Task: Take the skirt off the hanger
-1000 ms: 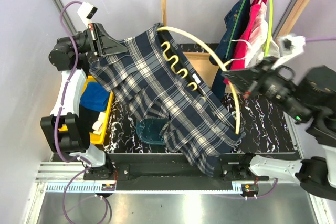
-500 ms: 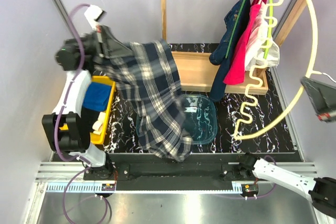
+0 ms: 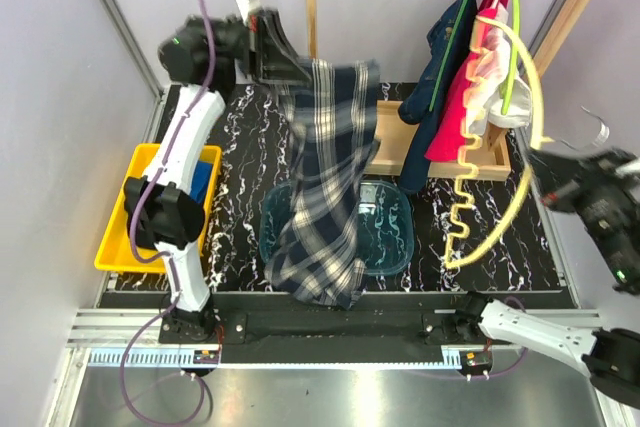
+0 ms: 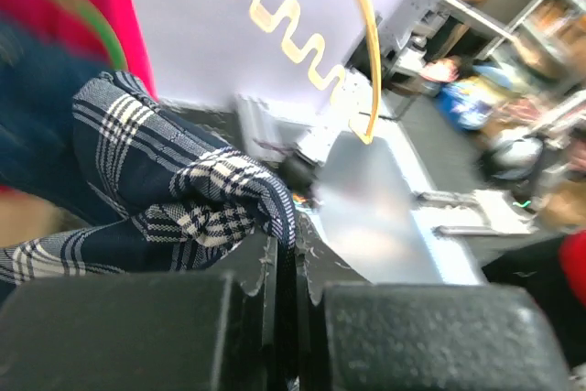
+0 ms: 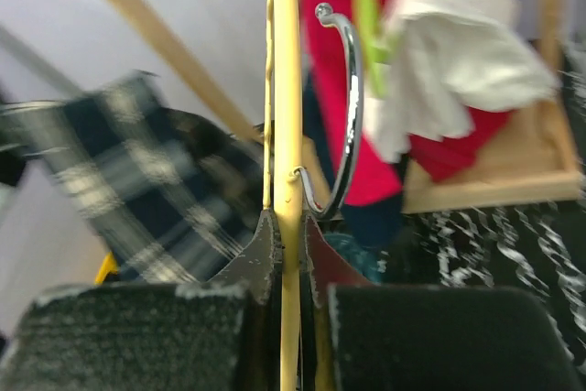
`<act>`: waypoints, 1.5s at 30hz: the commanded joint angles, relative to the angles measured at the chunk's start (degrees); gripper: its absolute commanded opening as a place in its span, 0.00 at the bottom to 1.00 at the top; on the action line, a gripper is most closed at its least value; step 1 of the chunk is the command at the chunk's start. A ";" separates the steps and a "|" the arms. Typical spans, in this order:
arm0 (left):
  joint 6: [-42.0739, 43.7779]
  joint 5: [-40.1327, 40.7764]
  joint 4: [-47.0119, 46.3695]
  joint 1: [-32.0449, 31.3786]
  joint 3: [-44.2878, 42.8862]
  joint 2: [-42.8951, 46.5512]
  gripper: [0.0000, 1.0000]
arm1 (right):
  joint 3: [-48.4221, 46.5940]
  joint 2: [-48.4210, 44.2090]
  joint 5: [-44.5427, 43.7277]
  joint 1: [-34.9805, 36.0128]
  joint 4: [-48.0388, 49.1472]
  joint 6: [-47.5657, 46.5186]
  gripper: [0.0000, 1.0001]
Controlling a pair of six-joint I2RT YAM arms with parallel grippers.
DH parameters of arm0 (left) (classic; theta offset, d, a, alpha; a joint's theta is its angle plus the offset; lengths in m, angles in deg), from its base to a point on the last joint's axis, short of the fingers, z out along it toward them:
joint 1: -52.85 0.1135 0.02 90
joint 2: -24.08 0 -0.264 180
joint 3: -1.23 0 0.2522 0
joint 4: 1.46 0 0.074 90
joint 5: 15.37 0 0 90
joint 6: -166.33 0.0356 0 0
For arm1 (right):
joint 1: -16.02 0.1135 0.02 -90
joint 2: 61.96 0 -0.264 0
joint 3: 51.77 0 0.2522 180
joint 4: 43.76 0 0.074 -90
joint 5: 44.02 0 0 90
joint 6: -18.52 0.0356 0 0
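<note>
Plainly, the skirt [image 3: 325, 177] is off the hanger [image 5: 287, 89] and the two are well apart. The left gripper [image 3: 285, 65] is raised at the back edge of the black marbled table [image 3: 240, 167], beside the post of the wooden rack [image 3: 310, 7]. Its fingers are pressed together on a bunched fold at the top of the tartan cloth, and in the left wrist view the fold sits right at the fingertips. From that pinch the skirt hangs straight down in one long drape. It passes over the left part of the teal tray [image 3: 395, 237], and its lower end reaches the near edge of the table.

The right gripper [image 3: 548, 169] is at the right edge, with its fingers clamped on the pale yellow arch just below the metal hook [image 5: 352, 107]. The hanger is bare and tilted, with its zigzag bar in front of the red garment [image 3: 455, 107] on the rack.
</note>
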 commanded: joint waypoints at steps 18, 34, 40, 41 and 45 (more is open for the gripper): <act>59.56 21.23 52.67 7.44 -29.71 8.45 0.02 | 3.87 -11.54 -21.35 -10.99 -31.34 30.11 0.00; 77.70 30.12 62.27 4.55 -8.42 16.82 0.03 | 16.97 -7.33 -19.06 -12.66 -31.25 33.82 0.00; 80.23 30.30 63.93 1.56 -2.39 20.32 0.03 | 27.93 -5.13 -11.07 -14.50 -31.34 39.59 0.00; 81.11 29.43 65.07 1.03 2.77 21.37 0.03 | 29.88 -5.04 -8.45 -15.98 -31.34 40.92 0.00; 95.47 27.66 76.66 -3.44 22.81 30.94 0.04 | 39.37 -4.78 -3.68 -17.58 -31.25 49.53 0.00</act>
